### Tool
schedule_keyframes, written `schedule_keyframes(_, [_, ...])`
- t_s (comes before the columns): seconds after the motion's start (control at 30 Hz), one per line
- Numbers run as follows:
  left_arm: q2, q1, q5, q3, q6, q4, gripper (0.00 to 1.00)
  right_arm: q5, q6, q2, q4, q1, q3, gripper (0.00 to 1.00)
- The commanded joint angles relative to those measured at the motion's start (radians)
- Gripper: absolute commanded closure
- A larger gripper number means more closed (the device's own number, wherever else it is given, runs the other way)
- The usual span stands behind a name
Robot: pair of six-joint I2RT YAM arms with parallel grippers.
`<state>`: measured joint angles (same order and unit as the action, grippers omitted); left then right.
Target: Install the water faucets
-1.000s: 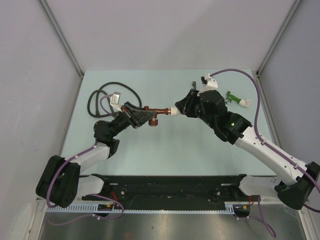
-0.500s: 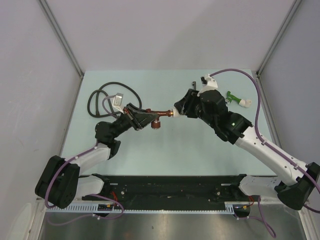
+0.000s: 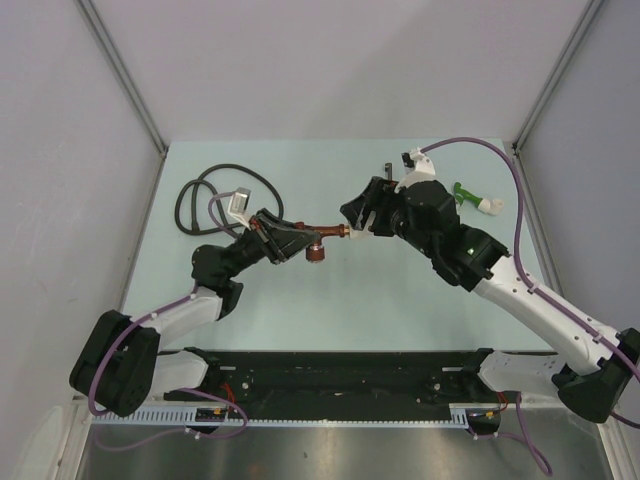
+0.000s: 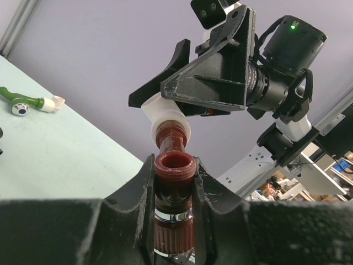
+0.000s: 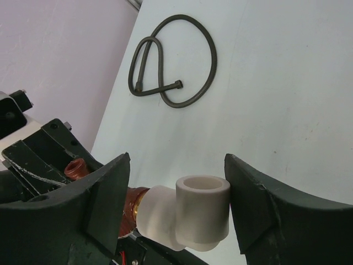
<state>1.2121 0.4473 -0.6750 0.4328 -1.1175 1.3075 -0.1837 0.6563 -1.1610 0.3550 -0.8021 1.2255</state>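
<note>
The copper faucet [image 4: 174,190] is pinched by the left pincer [image 4: 174,165], its white elbow [image 5: 193,218] flanked by the right pincer [image 5: 177,165], grip unclear, and the thread could be crossed by tilt.

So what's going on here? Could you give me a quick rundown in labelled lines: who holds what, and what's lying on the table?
Left gripper: clamped on the copper faucet
Right gripper: jaws straddle the white elbow on the copper faucet's end; firm grip unclear
Green faucet: lying on the table, far right, with no gripper near it
Black hose: coiled at the far left
Stage: both arms meet mid-table over one faucet
</note>
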Motion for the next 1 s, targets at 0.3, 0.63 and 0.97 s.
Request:
schedule_keyframes(0.3, [0.013,0.021,-0.023,-0.009,-0.053,0.421,1.0,-0.017,-0.053,0.06,-0.087,-0.008,0.043,0.12])
schedule_keyframes(0.63, [0.027,0.021,-0.014,-0.009,-0.085,0.421,1.0,-0.068,-0.199,0.113,-0.088,-0.008,0.04,0.04])
schedule_keyframes(0.97, [0.058,0.019,-0.003,-0.003,-0.148,0.421,1.0,0.09,-0.685,0.247,-0.1,-0.066,-0.093,0.15])
